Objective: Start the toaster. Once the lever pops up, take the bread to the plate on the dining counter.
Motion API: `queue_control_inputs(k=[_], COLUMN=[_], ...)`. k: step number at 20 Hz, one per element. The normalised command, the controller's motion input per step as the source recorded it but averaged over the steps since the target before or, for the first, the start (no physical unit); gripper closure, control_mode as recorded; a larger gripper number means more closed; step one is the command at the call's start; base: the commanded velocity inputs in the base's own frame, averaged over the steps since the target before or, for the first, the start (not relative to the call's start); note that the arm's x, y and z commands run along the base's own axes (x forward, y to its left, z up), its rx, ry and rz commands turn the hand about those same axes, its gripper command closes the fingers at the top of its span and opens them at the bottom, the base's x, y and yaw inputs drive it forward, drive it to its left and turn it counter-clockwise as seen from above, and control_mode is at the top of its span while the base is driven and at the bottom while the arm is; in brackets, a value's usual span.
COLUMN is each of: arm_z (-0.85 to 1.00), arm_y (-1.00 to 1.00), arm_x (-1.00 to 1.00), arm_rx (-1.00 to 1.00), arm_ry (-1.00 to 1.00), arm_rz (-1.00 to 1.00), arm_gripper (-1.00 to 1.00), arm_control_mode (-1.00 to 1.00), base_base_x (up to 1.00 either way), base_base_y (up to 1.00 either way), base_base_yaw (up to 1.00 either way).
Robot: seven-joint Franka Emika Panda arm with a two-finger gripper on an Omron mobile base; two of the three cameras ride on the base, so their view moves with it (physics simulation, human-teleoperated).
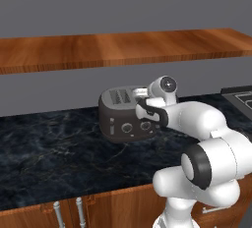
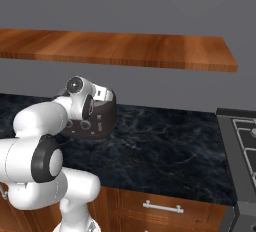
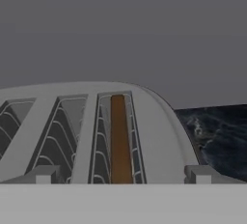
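Directly between the spread end effector (image 3: pixel 120 174) fingertips, bread (image 3: pixel 120 141) sits slotted.

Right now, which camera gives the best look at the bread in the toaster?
The hand view: it looks down into the toaster, where the bread stands edge-up in one slot. The left base view gives the toaster's front and slotted top, no slice discernible; in the right base view the arm covers most of it.

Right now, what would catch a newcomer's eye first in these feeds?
The dark toaster on the black marble counter, with the white arm bent over its top. In the hand view, the brown bread stands in one slot, between the spread fingertips of the pincer.
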Motion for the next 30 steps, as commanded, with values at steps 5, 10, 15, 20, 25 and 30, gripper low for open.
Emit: queue_control_inputs(k=[5,10,15,20,25,30], arm_z=[0.00,-0.01,0.00,-0.03,-0.15,-0.15], arm_y=[0.00,0.00,0.00,0.00,0.00,0.00], arm_x=[0.00,0.01,0.07,0.08,0.01,0.00], arm_rx=[0.00,0.00,0.00,0.00,0.00,0.00], arm_ry=[0.03,0.01,0.00,0.00,0.00,0.00], arm_rz=[0.00,0.00,0.00,0.00,0.00,0.00], arm_gripper=[-1.00,-1.00,-1.00,-1.00,-1.00,-1.00], arm_control_mode=[-1.00,-1.00,-1.00,-1.00,-1.00,-1.00], base_base_x=[0.00,0.00,0.00,0.00,0.00,0.00], base_base_y=[0.00,0.00,0.00,0.00,0.00,0.00], base_base_yaw=[0.00,0.00,0.00,0.00,0.00,0.00])
